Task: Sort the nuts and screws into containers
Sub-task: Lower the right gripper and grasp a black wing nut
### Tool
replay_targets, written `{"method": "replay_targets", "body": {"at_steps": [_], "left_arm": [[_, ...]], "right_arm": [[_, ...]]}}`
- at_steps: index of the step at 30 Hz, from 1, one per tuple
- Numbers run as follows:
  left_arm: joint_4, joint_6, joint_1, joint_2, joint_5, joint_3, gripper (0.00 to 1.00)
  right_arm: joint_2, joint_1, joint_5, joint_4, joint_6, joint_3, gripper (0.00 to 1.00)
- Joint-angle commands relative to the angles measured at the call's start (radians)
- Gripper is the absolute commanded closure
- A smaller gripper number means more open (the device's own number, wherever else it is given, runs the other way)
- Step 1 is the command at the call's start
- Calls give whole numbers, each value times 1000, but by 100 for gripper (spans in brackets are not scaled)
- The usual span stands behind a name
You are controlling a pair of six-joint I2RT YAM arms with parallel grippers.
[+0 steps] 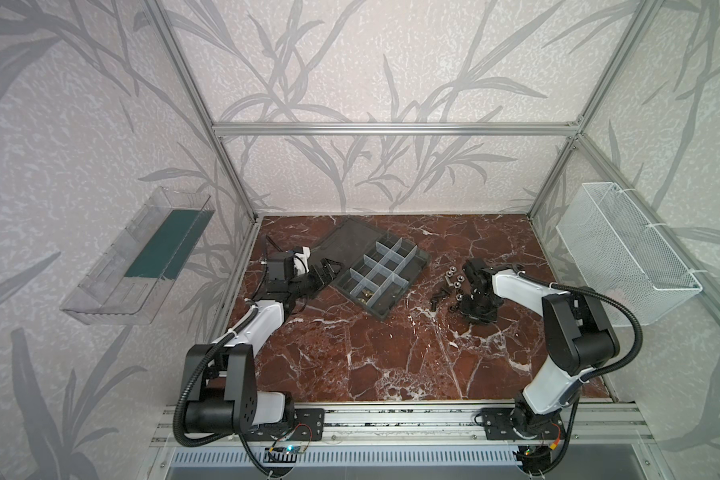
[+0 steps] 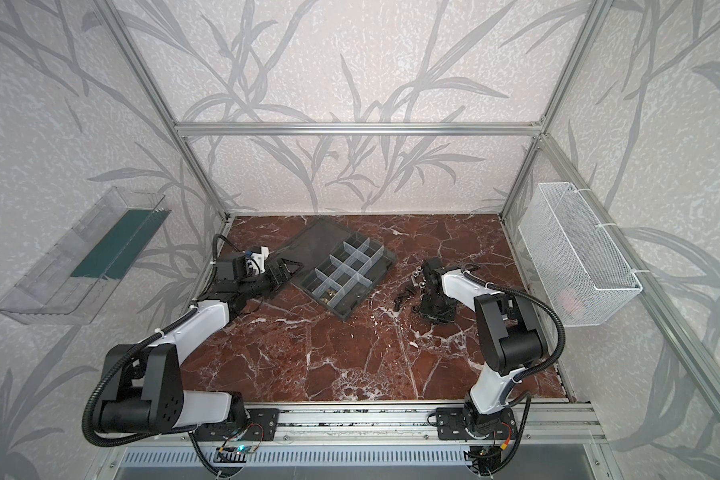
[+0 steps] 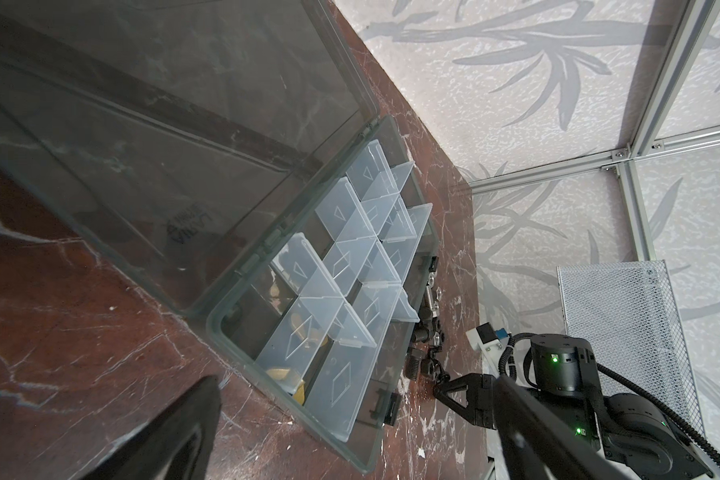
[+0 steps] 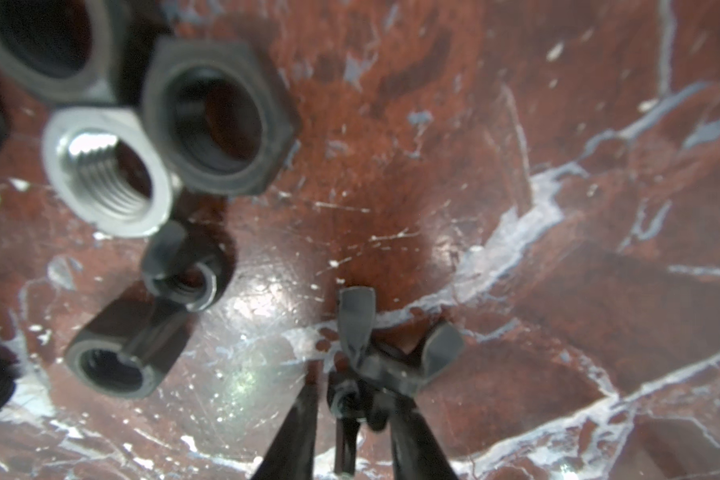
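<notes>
Red-brown marble tabletop [image 1: 391, 353] with open grey organizer box [image 1: 408, 286], loose nuts [image 1: 458, 284] and dark screws [image 1: 439, 296] beside it.

A red-brown marble pattern, veined white, is shown by the table [image 1: 391, 365]. The organizer box [image 1: 408, 286] is tinted dark grey (dividers [image 1: 385, 259] whitish); beside it, silver and black nuts [image 4: 107, 170] are seen.

A white wire mesh basket [image 1: 624, 257] is hanging on the right wall. A clear plastic bin [image 1: 100, 282] is hanging on the left wall. A red-brown marbled tabletop [image 1: 391, 357] is lying between them.
</notes>
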Motion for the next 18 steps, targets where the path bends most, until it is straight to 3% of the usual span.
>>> {"method": "replay_targets", "body": {"at_steps": [1, 10, 18], "left_arm": [[22, -8, -4, 4, 8, 17, 1], [27, -8, -3, -1, 9, 8, 1], [28, -11, -3, -2, 7, 8, 0]], "right_arm": [[54, -3, -3, 59, -12, -24, 76], [40, -3, -6, 58, -28, -30, 91], [-28, 2, -39, 81, -98, -25, 95]]}}
